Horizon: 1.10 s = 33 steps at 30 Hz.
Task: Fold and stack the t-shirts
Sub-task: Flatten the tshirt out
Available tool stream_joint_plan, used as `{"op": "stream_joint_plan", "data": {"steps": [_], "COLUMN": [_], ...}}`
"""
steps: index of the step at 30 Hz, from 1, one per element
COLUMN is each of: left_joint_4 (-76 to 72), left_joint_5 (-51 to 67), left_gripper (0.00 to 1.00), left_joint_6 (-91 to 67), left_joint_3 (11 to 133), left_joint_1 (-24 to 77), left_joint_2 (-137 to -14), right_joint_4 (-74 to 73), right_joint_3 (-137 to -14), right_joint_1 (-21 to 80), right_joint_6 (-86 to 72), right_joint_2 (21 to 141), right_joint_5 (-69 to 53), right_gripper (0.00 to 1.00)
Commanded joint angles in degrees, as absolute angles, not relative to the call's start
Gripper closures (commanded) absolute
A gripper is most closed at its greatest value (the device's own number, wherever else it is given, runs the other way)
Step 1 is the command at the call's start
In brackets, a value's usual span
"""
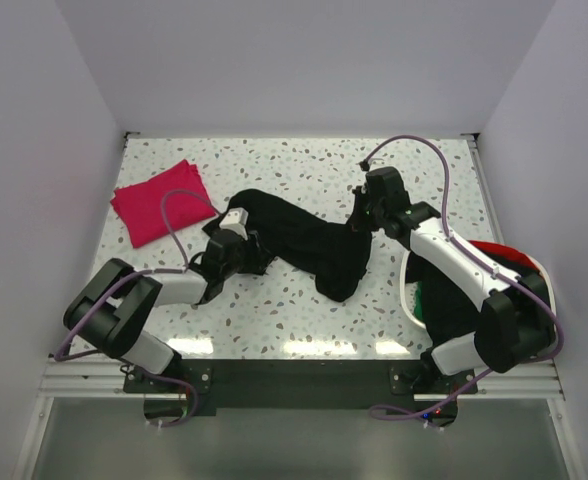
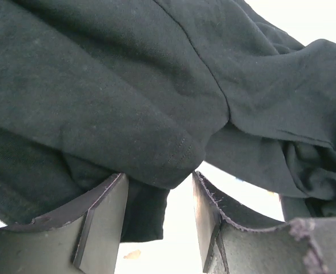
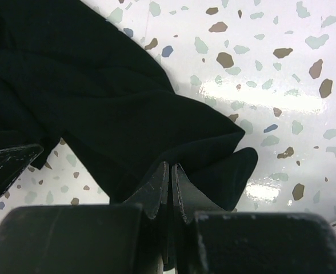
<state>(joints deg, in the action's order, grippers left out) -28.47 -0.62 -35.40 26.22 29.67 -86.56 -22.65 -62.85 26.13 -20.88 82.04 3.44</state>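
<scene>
A large black t-shirt (image 1: 309, 240) lies crumpled across the middle of the table. My left gripper (image 1: 246, 248) is at its left end; in the left wrist view the gripper (image 2: 156, 191) is open, and a fold of the black t-shirt (image 2: 128, 103) hangs just over the fingertips and partly between them. My right gripper (image 1: 360, 222) is at the shirt's right end; in the right wrist view it (image 3: 171, 171) is shut on a pinch of the black t-shirt (image 3: 88, 85). A magenta-pink t-shirt (image 1: 161, 201), folded to a small rectangle, lies at the back left.
A white basket (image 1: 407, 290) stands at the right edge under my right arm, with red cloth (image 1: 501, 250) and green cloth (image 1: 424, 297) in it. White walls enclose the speckled table (image 1: 294, 165) on the left, back and right.
</scene>
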Motion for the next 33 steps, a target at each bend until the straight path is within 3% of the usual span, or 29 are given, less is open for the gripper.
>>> {"op": "stream_joint_plan", "data": {"steps": [1,5,17,26,33], "left_joint_4": [-33.7,-33.5,-34.8,-23.4,-11.4], "left_joint_5": [-1.4,-3.2,-6.0,-8.0,-16.7], "left_gripper": [0.47,0.54,1.00,1.00,1.00], "left_joint_6": [-36.6,-36.9,-38.2,-35.3,-31.5], "left_joint_3": [28.6,29.4,29.5,26.4,25.5], "left_joint_1": [30.2,30.4,30.4,30.4,29.6], "left_joint_2": [-88.0,-89.6,-89.4,-70.5,-56.4], "right_joint_4": [-21.1,-21.0,-20.7,-21.4,-22.8], "right_joint_3": [-62.6,-62.5,-61.7,-62.0,-60.5], "right_joint_1": [26.2,26.3,26.2,26.4,27.8], "right_joint_6": [-19.9,-19.9,-19.5,-19.6,-21.1], "right_joint_2": [80.3,80.1,80.6,79.8,74.0], "right_joint_5": [2.7,2.5,2.0,0.8,0.2], "right_gripper": [1.00,1.00,1.00,1.00,1.00]}}
